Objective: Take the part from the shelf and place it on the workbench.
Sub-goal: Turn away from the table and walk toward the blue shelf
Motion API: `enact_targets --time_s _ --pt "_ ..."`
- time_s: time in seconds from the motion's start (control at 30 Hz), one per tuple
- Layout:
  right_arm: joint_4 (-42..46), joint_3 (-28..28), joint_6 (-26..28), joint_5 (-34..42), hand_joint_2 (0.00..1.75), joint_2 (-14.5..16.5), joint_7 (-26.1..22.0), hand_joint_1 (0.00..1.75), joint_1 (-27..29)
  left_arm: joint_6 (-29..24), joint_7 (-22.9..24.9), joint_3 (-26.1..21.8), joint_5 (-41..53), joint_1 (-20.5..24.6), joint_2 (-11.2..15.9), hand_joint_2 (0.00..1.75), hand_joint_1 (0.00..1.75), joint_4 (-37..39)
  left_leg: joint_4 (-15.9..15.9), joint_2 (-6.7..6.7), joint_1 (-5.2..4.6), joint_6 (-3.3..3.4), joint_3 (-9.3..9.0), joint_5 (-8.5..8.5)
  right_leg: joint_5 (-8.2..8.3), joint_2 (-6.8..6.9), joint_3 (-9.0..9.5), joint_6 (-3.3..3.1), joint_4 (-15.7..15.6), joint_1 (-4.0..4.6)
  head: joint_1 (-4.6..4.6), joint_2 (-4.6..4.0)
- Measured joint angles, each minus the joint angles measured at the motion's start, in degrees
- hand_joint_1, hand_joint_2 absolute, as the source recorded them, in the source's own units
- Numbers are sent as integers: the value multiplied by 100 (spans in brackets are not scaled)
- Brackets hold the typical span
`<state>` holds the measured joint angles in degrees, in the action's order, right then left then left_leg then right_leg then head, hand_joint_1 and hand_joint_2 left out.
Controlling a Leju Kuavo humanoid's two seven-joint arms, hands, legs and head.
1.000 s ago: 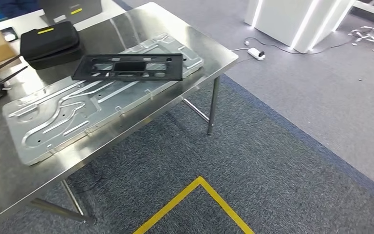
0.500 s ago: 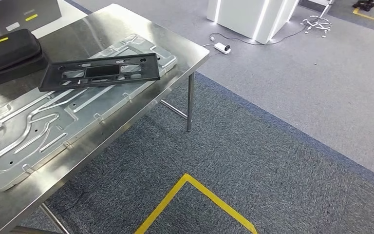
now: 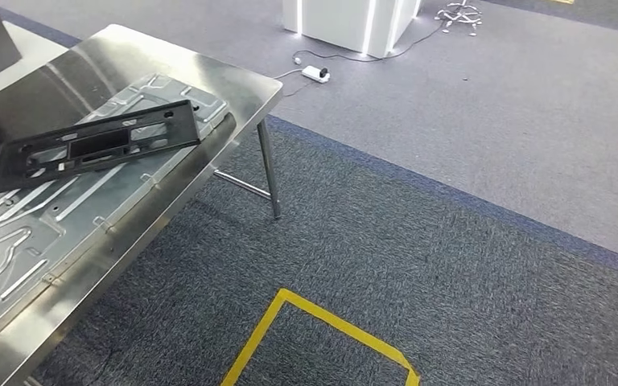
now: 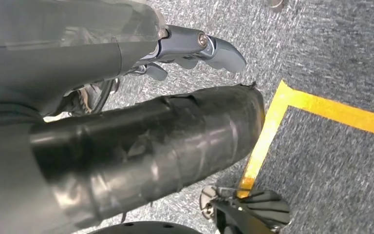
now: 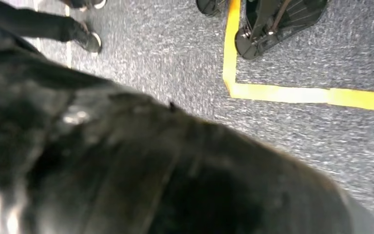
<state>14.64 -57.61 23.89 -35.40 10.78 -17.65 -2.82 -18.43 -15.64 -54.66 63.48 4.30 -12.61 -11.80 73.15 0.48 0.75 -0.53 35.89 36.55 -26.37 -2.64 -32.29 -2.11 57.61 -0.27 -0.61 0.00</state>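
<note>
A black rectangular frame part (image 3: 96, 145) with cut-outs lies flat on the steel workbench (image 3: 129, 56) at the left of the head view. It rests on a large stamped silver plate (image 3: 16, 241). In the left wrist view my left hand (image 4: 195, 46) hangs above the carpet. Its grey fingers are loosely apart and hold nothing.
The workbench's corner leg (image 3: 268, 169) stands on dark carpet. Yellow floor tape (image 3: 322, 322) forms a corner in front of me. A white lit cabinet (image 3: 346, 16) and a power strip (image 3: 315, 74) sit far back. A person's shoe (image 5: 85, 39) is on the floor.
The camera has turned to the right, so the workbench and part have slid to the left of the picture. The part lies in the same place on the silver plate.
</note>
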Motion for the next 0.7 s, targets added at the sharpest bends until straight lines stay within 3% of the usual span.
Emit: enact_targets --time_s 0.07,0.13,0.2,0.27,0.33,0.4,0.47,0.5,0.53,0.57,0.6,0.63,0.7 --pt "-3 1 -1 -8 0 1 7 0 5 0 3 -9 -3 -6 0 0 0 0 -623 -98 26 -8 -239 -439 -20 -176 0 30 46 -14 1 0" --pt "-4 2 -1 -15 0 2 15 0 -2 0 3 -23 -5 -9 -1 0 0 0 -1285 -363 51 2 -506 -701 -53 -320 -47 95 129 -15 0 0" --pt "-4 3 0 -28 0 2 22 0 -1 0 1 -39 -4 -2 0 0 0 0 -1441 -476 41 54 -569 -694 -56 -435 -106 174 168 -19 -2 0" --pt "-5 4 2 -41 0 2 28 0 20 0 -1 -45 -9 12 1 0 0 0 -1476 -346 30 144 -589 -722 -43 -495 -135 243 169 -42 -2 0" --pt "-7 5 4 -56 0 1 36 0 29 2 -7 -49 -15 12 1 0 0 0 -1541 -201 32 228 -619 -764 -188 -234 -247 290 403 -37 -8 0" --pt "-8 6 3 -70 0 0 43 0 16 15 -14 -52 -17 -3 0 0 0 0 -1566 -38 12 274 -628 -768 -537 116 -576 327 1075 -30 -13 0" --pt "-8 7 2 -76 0 0 47 0 10 34 -20 -56 -21 -17 0 0 0 0 -1563 136 -13 288 -631 -748 -752 214 -901 352 1707 -45 -13 0" --pt "-9 7 2 -80 0 0 49 0 14 46 -27 -57 -23 -17 0 0 0 0 -1562 215 -21 290 -641 -735 -705 231 -927 351 1757 -49 -12 0" --pt "-9 7 1 -82 0 0 51 0 20 61 -38 -57 -25 -11 0 0 0 0 -1562 285 -27 287 -658 -719 -551 257 -823 337 1559 -46 -13 0" --pt "-9 7 -1 -85 0 0 53 0 25 75 -52 -57 -25 -4 -1 0 0 0 -1562 348 -32 282 -684 -701 -339 336 -615 304 1172 -30 -13 0" --pt "-9 7 -2 -87 0 0 55 0 26 90 -65 -57 -25 0 -3 0 0 0 -1563 406 -39 269 -709 -680 -185 488 -391 259 750 9 -12 0" --pt "-9 7 -4 -89 0 0 56 0 21 103 -78 -58 -25 2 -7 0 0 0 -1564 462 -47 248 -732 -658 -78 618 -213 210 406 52 -12 0" --pt "-8 9 -8 -93 0 -1 56 0 9 130 -93 -59 -25 12 -14 0 0 0 -1569 577 -59 200 -764 -624 -62 737 -103 139 144 130 -11 0"
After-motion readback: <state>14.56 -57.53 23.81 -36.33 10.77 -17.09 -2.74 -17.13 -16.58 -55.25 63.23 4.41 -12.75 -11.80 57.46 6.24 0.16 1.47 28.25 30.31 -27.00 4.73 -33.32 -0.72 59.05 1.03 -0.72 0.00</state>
